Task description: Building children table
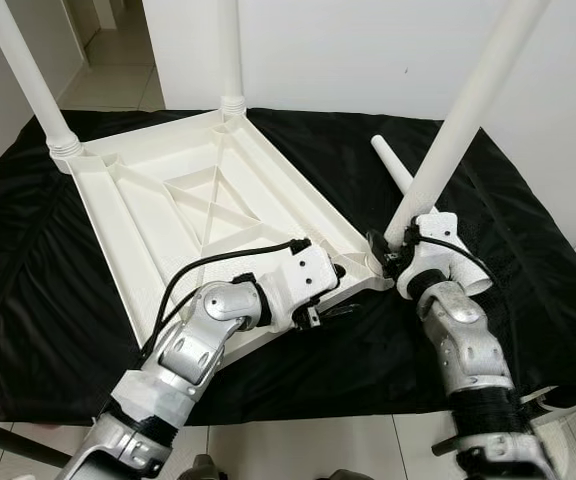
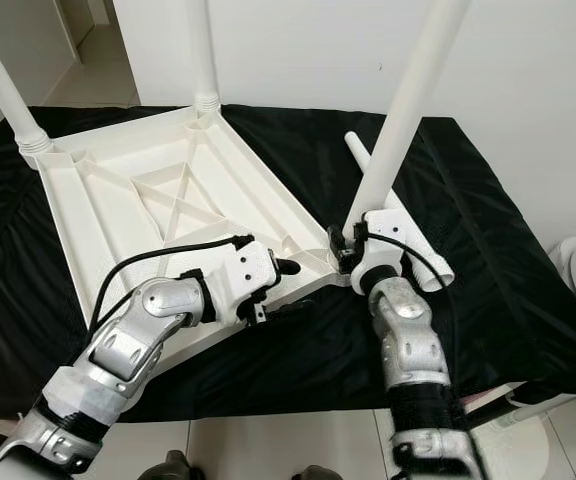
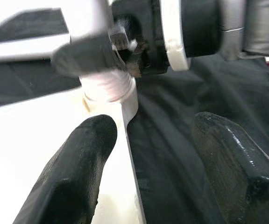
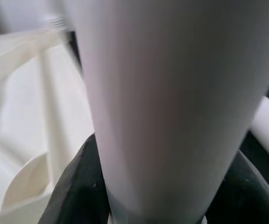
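Black cloth [image 1: 28, 260] is lying under the upturned white tabletop [image 1: 183, 215]. I am gripping a white leg [image 1: 458, 130] in my right claw [image 1: 400, 258] at the near corner; my left claw [image 1: 323, 300], fingers spread, is straddling the tabletop's edge beside it.

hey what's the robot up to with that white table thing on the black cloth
It is putting together a small white table. The tabletop lies upside down on a black cloth, with two legs already standing in the far corners. The right gripper is closed around a third leg, holding it tilted at the near right corner socket. The left gripper, fingers open, rests at the tabletop's edge beside that corner. A fourth leg lies loose on the cloth behind.
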Robot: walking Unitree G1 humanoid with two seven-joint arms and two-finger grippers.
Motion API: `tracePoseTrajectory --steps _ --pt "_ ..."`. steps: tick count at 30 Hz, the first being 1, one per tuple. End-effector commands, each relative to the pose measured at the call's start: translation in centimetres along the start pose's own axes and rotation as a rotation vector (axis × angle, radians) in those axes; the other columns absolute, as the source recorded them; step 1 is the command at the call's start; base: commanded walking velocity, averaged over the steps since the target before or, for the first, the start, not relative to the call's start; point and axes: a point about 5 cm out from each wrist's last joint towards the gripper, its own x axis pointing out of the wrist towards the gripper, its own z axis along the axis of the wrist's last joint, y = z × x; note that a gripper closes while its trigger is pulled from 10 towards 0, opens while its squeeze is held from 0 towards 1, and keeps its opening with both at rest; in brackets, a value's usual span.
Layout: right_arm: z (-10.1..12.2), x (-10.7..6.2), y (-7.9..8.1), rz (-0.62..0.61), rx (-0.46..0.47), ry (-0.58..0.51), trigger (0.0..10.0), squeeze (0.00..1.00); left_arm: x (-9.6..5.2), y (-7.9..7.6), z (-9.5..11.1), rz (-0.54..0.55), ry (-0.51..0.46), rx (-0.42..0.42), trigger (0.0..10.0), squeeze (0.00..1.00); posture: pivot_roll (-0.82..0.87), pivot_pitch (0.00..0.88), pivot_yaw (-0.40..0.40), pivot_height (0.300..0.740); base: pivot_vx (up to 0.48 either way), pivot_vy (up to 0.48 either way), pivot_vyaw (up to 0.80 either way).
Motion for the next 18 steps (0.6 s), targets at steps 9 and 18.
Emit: tracePoseTrajectory --steps 9,18 --pt "-1.0 -0.9 0.9 -0.288 0.116 0.051 10.0 0.00 0.2 2.6 0.0 0.266 -0.003 -0.029 10.0 0.00 0.00 0.000 0.006 0.740 0.000 0.000 0.00" --pt "-0.3 -1.6 0.2 -0.240 0.095 0.001 10.0 1.00 0.6 3.7 0.3 0.303 -0.015 -0.056 10.0 0.00 -0.01 0.000 0.007 0.740 0.000 0.000 0.00"
